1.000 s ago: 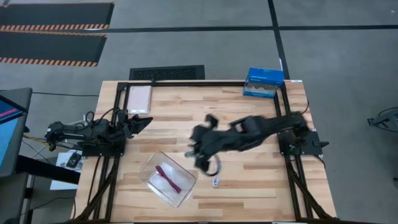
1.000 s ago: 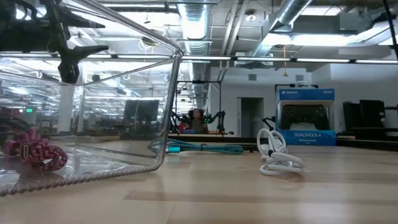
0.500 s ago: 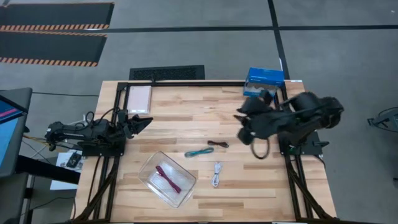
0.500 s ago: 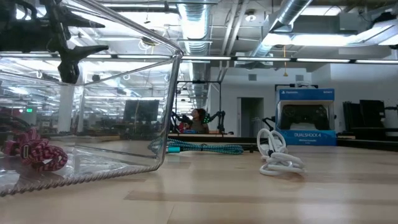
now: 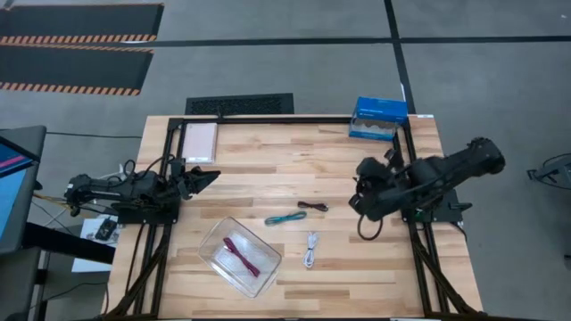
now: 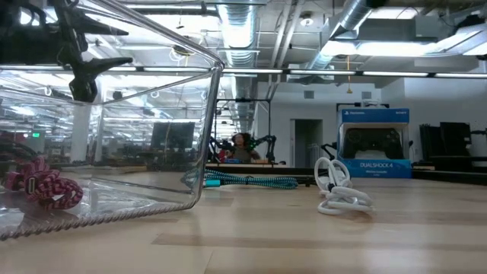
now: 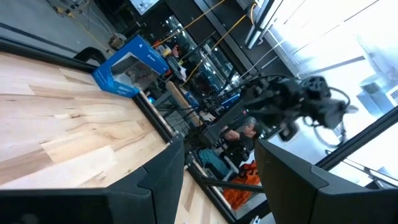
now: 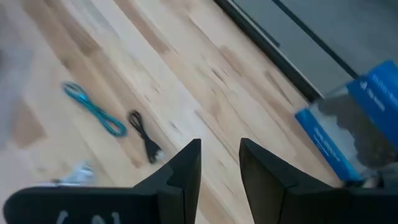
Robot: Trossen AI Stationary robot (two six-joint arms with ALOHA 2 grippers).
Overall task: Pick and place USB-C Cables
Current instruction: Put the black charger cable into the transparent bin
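My right claw [image 5: 360, 201] sits open and empty at the table's [image 5: 268, 156] 3 o'clock edge. My left claw [image 5: 207, 176] waits open at 9 o'clock. The pink cable [image 5: 241, 256] lies in the tray [image 5: 214, 241].

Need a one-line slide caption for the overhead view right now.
Pink cable in clear tray; teal, dark, white cables on table.

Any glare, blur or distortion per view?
Low view: ceiling lights reflect in the clear tray wall, which warps the room behind it. Right wrist view: white cable smeared, teal cable sharper. High view: even, no glare.
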